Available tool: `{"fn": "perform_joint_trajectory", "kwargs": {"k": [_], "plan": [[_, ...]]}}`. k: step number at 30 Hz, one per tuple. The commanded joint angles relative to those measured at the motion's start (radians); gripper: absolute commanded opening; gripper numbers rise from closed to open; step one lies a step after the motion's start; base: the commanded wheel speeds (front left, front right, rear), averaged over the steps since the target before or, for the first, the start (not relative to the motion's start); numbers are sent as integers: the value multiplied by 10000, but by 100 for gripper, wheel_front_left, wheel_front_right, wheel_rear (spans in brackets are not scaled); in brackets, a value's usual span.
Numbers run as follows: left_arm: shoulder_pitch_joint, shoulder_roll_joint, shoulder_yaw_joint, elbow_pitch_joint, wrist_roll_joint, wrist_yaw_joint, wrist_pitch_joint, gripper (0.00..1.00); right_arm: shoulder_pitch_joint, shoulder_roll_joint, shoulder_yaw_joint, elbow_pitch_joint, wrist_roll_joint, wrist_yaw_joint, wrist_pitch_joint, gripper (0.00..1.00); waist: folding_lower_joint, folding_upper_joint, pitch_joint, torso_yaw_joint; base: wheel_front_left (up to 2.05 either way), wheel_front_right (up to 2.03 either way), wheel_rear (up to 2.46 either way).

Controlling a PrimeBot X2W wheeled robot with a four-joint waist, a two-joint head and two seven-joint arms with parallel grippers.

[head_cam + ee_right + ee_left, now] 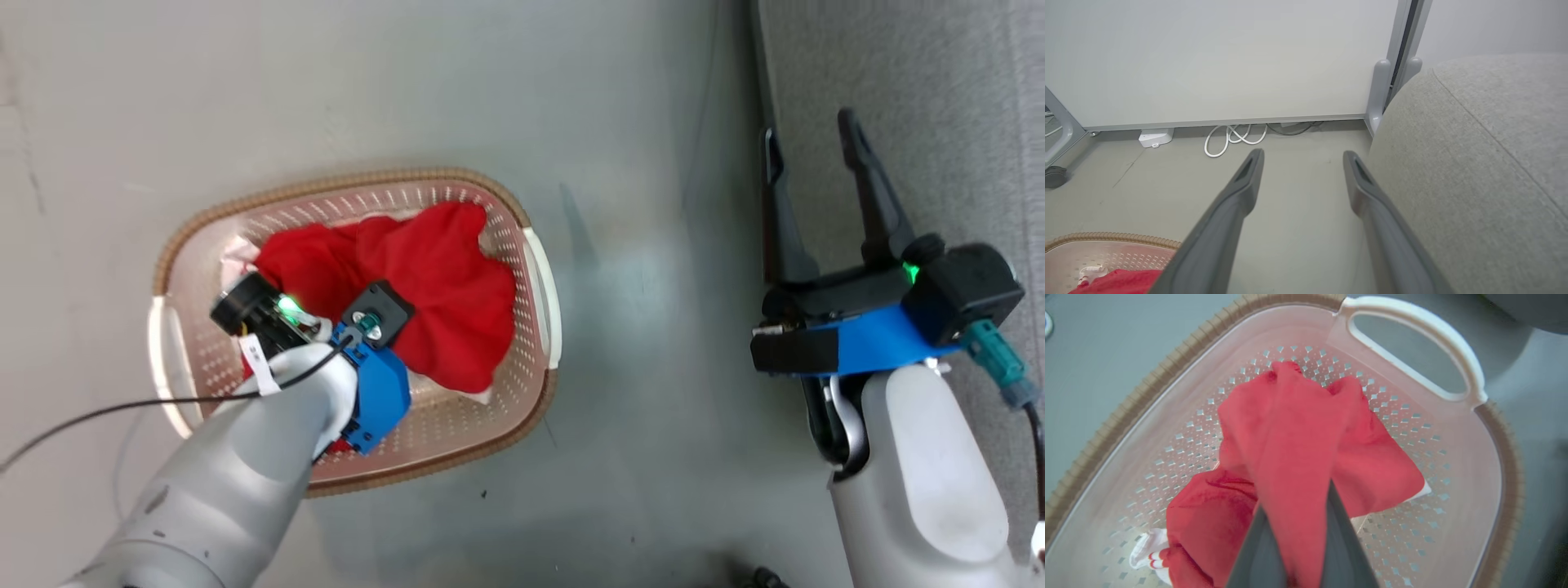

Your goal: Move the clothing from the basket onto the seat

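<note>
Down in the basket (326, 184), the left end effector (1296, 498) pinches a fold of the red clothing (441, 278) heaped inside, while the right end effector (808, 135) hovers spread wide just beside the grey seat (939, 98).

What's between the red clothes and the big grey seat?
Nothing visible. The soft red clothing must only clear the wall of the cream perforated basket; bare floor lies between basket and grey woven seat.

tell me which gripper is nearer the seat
Right. The right gripper hangs open beside the seat; the left gripper is down in the basket, shut on the clothing, farther from the seat.
</note>
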Motion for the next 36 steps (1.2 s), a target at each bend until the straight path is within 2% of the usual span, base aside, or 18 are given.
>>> {"fn": "perform_joint_trajectory", "kwargs": {"k": [1,8,20,29,36], "plan": [[239,-13,1,-136,-167,9,-83,0,219,-13,-27,72,65,-7,-11,100,1,0,-777,204,0,0,0],[970,23,315,-1591,-804,9,-147,0,952,-14,36,480,108,-7,-11,100,1,0,-2478,587,0,0,0],[2009,397,1545,-3975,-516,160,-151,0,2160,-14,70,947,114,-7,-11,100,1,0,-4931,969,0,0,0],[2394,102,2362,-5061,-569,196,-151,0,3201,-16,-71,1158,24,-7,-11,100,1,0,-6431,1104,0,0,0],[2434,-180,2528,-5370,-596,137,-150,0,3822,-14,-122,1192,30,-7,-11,100,1,0,-7260,1181,0,0,0]]}}
